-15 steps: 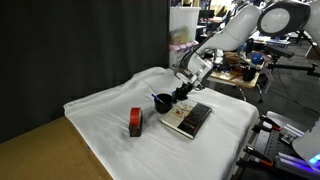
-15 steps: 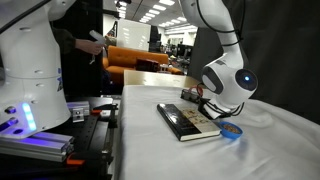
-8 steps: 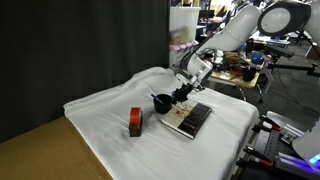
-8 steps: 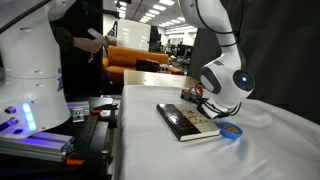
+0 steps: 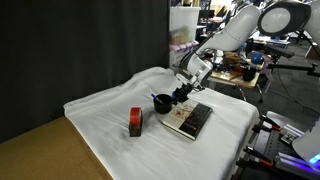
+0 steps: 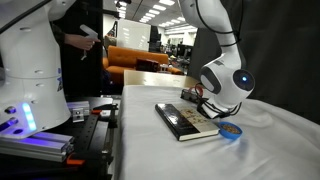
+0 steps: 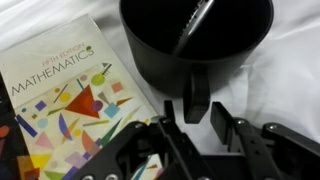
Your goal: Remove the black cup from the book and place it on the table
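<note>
The black cup [image 7: 195, 35] stands upright on the white cloth of the table [image 5: 100, 105], just beside the book [image 7: 60, 100] and not on it. The book's light cover carries coloured shapes and the word MATHEMATICS. In the wrist view my gripper [image 7: 193, 108] straddles the cup's small handle [image 7: 196, 92], and a narrow gap shows on each side of it, so the jaws are open and hold nothing. In an exterior view the cup [image 5: 160, 101] sits left of the book [image 5: 188, 119], with the gripper [image 5: 182, 94] low over it. The cup is hidden behind the arm in the other one.
A red and black block [image 5: 135, 121] stands on the cloth in front of the cup. A blue round bowl [image 6: 231, 129] lies past the book [image 6: 185, 120]. Bare brown wood [image 5: 40, 150] shows at the table's near corner. Benches and equipment stand beyond the table.
The jaws have opened off the cup's handle. The arm and the cup have stayed where they were.
</note>
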Tool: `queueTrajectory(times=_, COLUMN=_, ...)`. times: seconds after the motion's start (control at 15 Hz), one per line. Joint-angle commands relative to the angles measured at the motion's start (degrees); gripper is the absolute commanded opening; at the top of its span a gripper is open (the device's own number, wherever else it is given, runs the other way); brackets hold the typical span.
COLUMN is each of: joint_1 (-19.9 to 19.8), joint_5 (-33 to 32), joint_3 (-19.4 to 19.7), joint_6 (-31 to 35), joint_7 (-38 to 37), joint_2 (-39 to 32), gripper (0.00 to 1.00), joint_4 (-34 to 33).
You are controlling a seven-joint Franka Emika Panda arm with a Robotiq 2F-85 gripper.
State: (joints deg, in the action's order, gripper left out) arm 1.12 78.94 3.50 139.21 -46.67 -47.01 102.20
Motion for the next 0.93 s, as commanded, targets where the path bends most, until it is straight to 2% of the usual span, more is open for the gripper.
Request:
queueTrajectory(times=0.0, joint_1=-0.5, joint_5=-0.47, joint_3=-0.55, joint_6=0.25, joint_7=-0.19, joint_2=0.02, gripper=0.44, joint_4=-0.04)
queueTrajectory(times=0.6, joint_1=-0.5, joint_5=-0.47, joint_3=-0.55, joint_6=0.25, joint_7=-0.19, joint_2=0.02, gripper=0.44, joint_4=-0.04)
queueTrajectory(times=0.67, joint_1=-0.5, joint_5=-0.47, joint_3=-0.55, joint_6=0.25, joint_7=-0.19, joint_2=0.02, gripper=0.69, joint_4=-0.04)
queueTrajectory(times=0.73, joint_1=-0.54, joint_5=-0.36, joint_3=-0.32, joint_6=0.73, joint_7=-0.38, joint_2=0.07, gripper=0.71, joint_4=-0.07)
queueTrajectory(times=0.87, joint_1=-0.82, joint_5=-0.18, joint_3=0.47, joint_6=2.31, joint_7=-0.9, joint_2=0.18, gripper=0.83, joint_4=-0.22)
